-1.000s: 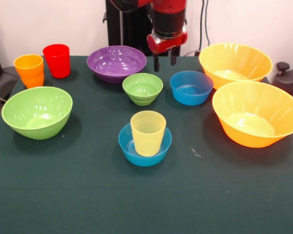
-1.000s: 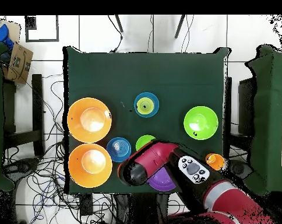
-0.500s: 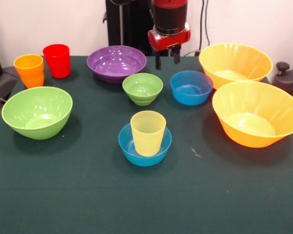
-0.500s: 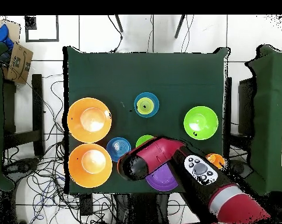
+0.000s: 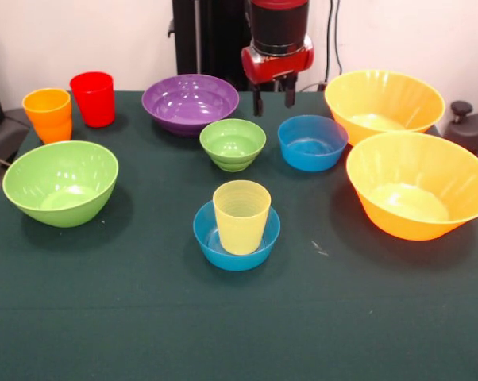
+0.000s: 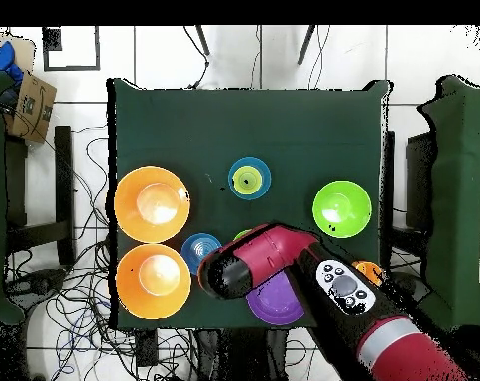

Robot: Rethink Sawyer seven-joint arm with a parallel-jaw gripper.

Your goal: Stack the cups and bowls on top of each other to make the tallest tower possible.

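Hovering with our claw (image 5: pixel 271 98) spread empty, we should drop squarely over the small green bowl's (image 5: pixel 233 144) rim before clamping.

Dark green table (image 5: pixel 128 317): 7 bowls (image 5: pixel 60 181), 2 cups (image 5: pixel 93 98) directly on it.

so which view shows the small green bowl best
The front view: the small green bowl sits fully visible, empty, beside the purple bowl. Overhead, the arm covers nearly all of it, leaving only a green sliver.
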